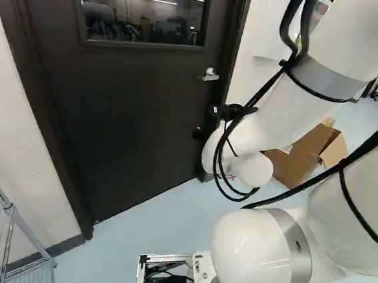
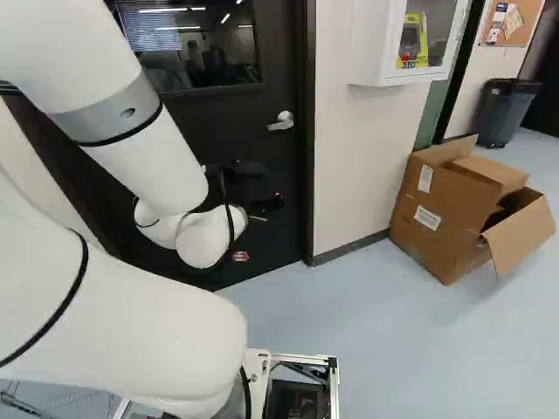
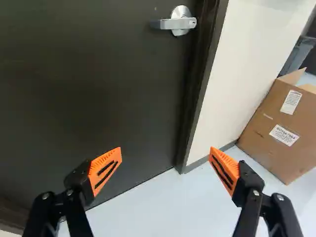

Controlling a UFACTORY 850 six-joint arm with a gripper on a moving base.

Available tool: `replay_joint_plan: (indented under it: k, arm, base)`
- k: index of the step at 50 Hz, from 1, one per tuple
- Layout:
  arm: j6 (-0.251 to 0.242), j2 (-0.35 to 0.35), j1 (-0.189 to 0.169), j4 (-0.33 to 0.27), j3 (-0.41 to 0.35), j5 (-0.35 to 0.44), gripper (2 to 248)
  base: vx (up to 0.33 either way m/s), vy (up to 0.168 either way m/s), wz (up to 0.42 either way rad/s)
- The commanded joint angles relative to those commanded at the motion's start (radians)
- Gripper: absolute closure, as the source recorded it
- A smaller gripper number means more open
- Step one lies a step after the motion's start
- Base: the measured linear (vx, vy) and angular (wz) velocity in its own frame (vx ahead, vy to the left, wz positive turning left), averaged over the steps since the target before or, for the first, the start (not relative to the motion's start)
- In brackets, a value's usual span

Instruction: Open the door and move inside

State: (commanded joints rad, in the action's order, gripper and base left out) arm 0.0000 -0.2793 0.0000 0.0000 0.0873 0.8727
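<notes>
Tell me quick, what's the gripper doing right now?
Gripper: open, fingers wide apart, nothing between them; it points at the closed door, not touching the lever handle.

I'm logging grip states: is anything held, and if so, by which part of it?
The gripper holds nothing: its fingers stand wide apart, clear of the door handle.

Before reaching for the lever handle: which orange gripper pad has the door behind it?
The pad farther from the cardboard box; behind the other is mostly floor.
</notes>
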Motion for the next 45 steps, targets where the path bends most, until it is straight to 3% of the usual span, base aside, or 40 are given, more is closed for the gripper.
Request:
replay_joint_plan:
  k: [45]
  arm:
    - [0.0, 0.0, 0.0, 0.0, 0.0, 0.0, 3]
  base:
    - [0.116, 0.0, -0.01]
